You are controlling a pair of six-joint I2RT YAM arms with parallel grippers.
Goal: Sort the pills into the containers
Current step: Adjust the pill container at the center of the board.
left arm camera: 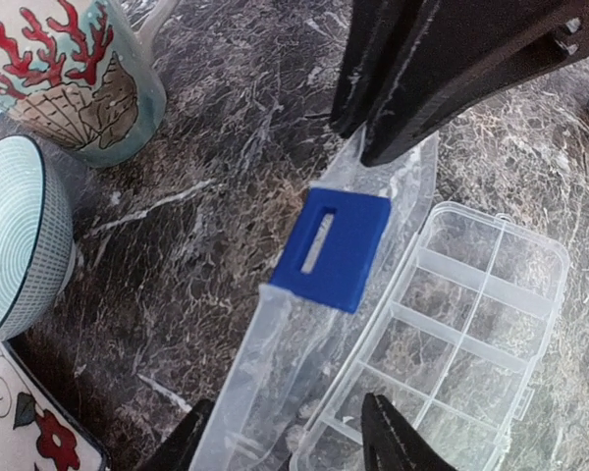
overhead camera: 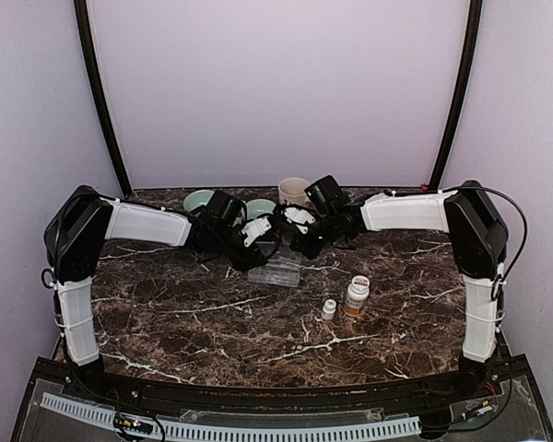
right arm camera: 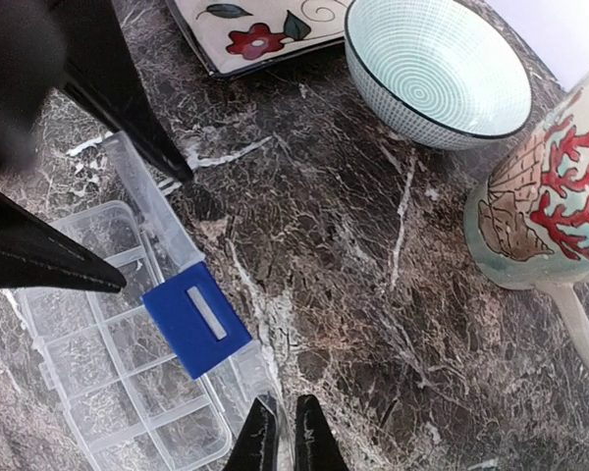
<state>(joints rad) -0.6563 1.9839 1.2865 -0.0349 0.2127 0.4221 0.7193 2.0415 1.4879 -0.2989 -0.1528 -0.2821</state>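
Observation:
The clear organiser box [overhead camera: 278, 273] lies open at the table's middle, its compartments [left arm camera: 471, 314] looking empty. Its clear lid [left arm camera: 275, 363] with a blue latch [left arm camera: 332, 247] stands up along the box's far side. My left gripper [left arm camera: 290, 446] is open, its fingers straddling one end of the lid and the box's edge. My right gripper [right arm camera: 287, 442] is shut on the other end of the lid [right arm camera: 157, 211], pinching its thin edge. In the top view both grippers, left [overhead camera: 256, 249] and right [overhead camera: 304, 241], meet just behind the box. No pills show.
An amber pill bottle [overhead camera: 356, 296] and a small white bottle [overhead camera: 328, 309] stand right of the box. A coral-print mug [right arm camera: 550, 196], pale green bowls [right arm camera: 437, 69] [overhead camera: 200, 201] and a flowered plate [right arm camera: 255, 29] sit behind the box.

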